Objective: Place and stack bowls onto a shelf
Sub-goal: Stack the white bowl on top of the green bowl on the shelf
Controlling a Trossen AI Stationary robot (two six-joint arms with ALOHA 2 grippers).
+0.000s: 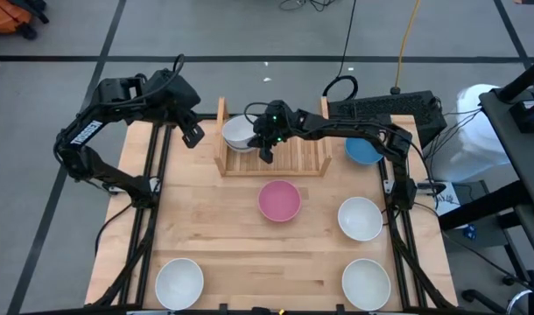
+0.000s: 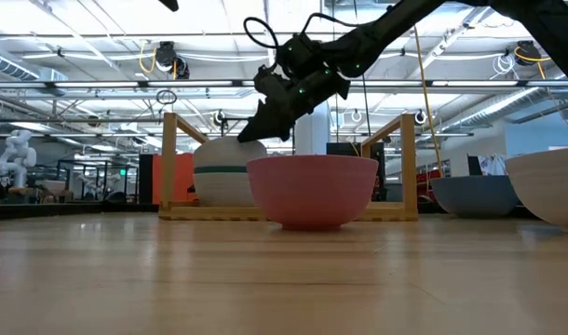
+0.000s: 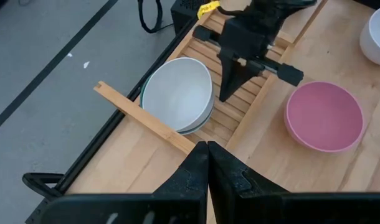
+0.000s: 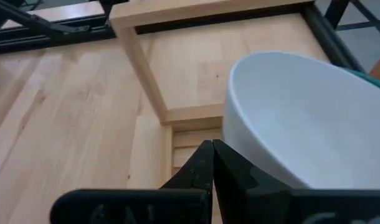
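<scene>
The shelf (image 1: pixel 295 158) stands at the table's far middle. On its left half sits a white bowl (image 1: pixel 238 130) nested in a teal one (image 2: pixel 221 170). My right gripper (image 1: pixel 265 157) is shut, slanting down over the slats, its tips right beside the white bowl's rim (image 4: pixel 230 118) on the side toward the table's right. My left gripper (image 1: pixel 194 137) hangs shut above the far left, holding nothing. A pink bowl (image 1: pixel 279 200) rests on the table in front of the shelf. My right gripper's shut fingertips (image 3: pixel 225 94) stand at the white bowl's rim on its right-hand side, coming slanting down from the table's right. Whether they touch the bowl I cannot tell. The bowl sits in the teal one on the shelf's slats.
A blue bowl (image 1: pixel 363 150) sits to the right of the shelf. White bowls stand at the right (image 1: pixel 360 218), the near right (image 1: pixel 366 283) and the near left (image 1: pixel 179 283). The shelf's right half (image 1: pixel 306 149) is bare slats between two upright boards.
</scene>
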